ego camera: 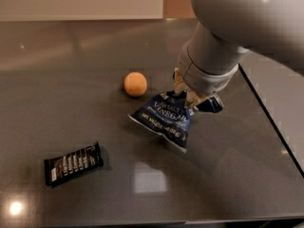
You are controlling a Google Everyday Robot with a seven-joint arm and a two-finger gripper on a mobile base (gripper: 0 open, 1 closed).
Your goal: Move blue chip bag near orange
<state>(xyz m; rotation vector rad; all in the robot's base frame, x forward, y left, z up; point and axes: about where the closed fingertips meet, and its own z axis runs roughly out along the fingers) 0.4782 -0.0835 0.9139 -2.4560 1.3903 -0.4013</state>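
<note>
The blue chip bag (166,117), dark blue foil with white lettering, hangs tilted from my gripper (186,98), which is shut on its upper end just right of the table's middle. The bag's lower end is close to or touching the table; I cannot tell which. The orange (135,84) sits on the table a short way to the left of the gripper, apart from the bag's nearest corner. My large grey arm fills the upper right and hides the bag's top edge.
A black snack bar wrapper (73,164) lies at the front left of the dark grey table (57,103). The table's right edge (270,113) runs diagonally just right of the arm. A pale wall lies behind the table.
</note>
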